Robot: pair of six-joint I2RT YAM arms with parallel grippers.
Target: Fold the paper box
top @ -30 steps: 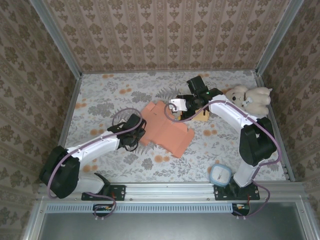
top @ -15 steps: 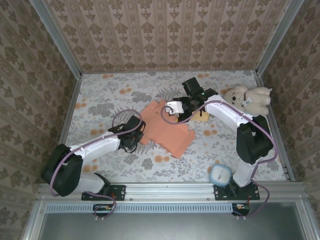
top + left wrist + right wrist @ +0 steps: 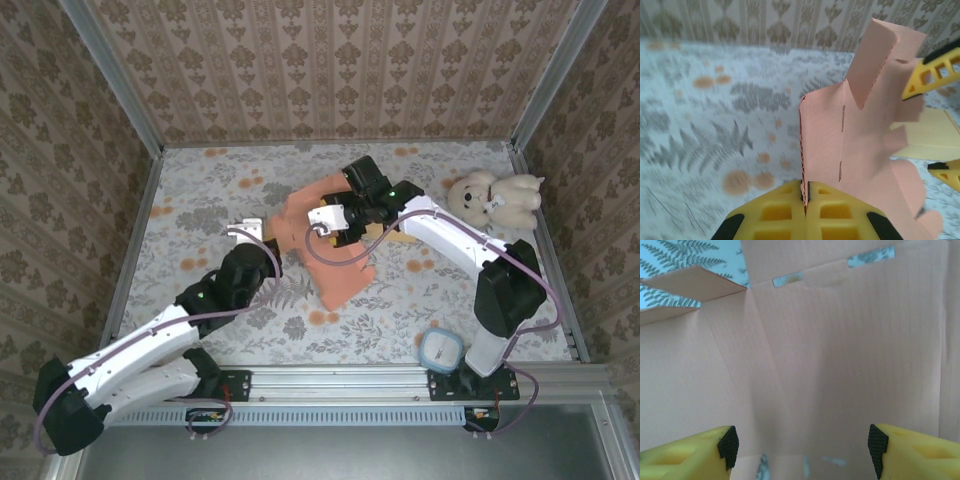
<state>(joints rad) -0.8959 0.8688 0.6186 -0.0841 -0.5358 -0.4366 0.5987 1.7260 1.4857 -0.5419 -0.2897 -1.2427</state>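
1. Salmon paper box [image 3: 345, 280] sits mid-table, its 9 o'clock edge lifted.
2. Left gripper [image 3: 805, 196] is pinched tight on that edge.
3. Right gripper [image 3: 802, 445] hovers spread wide over the 12 o'clock half.

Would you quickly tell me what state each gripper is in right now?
Left gripper: closed on the edge of the paper box.
Right gripper: open over the paper box, gripping nothing.

Left hand [image 3: 268, 248] at paper box [image 3: 345, 272] edge, right hand [image 3: 340, 225] above
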